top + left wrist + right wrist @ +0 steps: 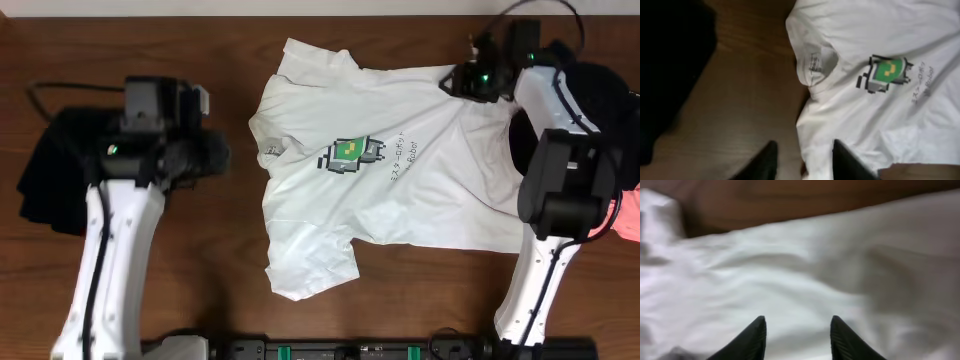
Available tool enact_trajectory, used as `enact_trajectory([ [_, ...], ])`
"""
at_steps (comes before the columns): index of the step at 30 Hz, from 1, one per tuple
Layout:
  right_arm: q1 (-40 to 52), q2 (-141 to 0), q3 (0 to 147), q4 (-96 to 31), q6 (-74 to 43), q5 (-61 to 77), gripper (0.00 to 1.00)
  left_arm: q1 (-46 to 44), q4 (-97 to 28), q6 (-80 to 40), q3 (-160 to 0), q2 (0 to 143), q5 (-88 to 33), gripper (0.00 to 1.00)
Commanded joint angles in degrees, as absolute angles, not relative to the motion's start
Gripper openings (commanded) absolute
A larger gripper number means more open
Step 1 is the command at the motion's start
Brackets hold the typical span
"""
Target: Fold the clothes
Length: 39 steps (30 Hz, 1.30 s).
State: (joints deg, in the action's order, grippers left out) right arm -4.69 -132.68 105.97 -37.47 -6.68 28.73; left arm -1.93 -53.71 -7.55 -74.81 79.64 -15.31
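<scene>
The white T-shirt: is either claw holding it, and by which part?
Nothing is held. The left gripper stands open above the table beside the T-shirt, and the right gripper stands open above the T-shirt.

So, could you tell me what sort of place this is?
Probably a robotics lab bench: a left arm and right arm mounted at a wooden table, a white T-shirt spread out, a black garment alongside.

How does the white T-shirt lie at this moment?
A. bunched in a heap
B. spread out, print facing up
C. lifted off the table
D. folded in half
B: the T-shirt lies spread out on the table, with both sleeves showing and the robot print facing up.
</scene>
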Motion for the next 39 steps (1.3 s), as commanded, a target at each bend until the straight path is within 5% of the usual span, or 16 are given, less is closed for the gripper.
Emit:
enact_trajectory([
  [1,-2.28,-129.97,110.93,-42.87,-3.95,30.92,0.45,-3.62,-52.38,-5.52,-74.91,86.00,-20.34,0.13],
  [3,-1.28,-128.40,112.49,-46.87,-3.68,29.36,0.45,-5.06,-51.79,-5.43,-74.91,89.69,-21.91,0.06],
  [18,4.21,-114.24,113.65,-57.91,-0.19,22.50,0.44,-13.98,-50.02,-2.81,-70.50,109.16,-16.05,0.06],
  [39,6.44,-113.99,113.47,-61.10,-0.23,19.88,0.36,-18.94,-64.40,-5.26,-62.92,110.56,-20.84,0.06],
])
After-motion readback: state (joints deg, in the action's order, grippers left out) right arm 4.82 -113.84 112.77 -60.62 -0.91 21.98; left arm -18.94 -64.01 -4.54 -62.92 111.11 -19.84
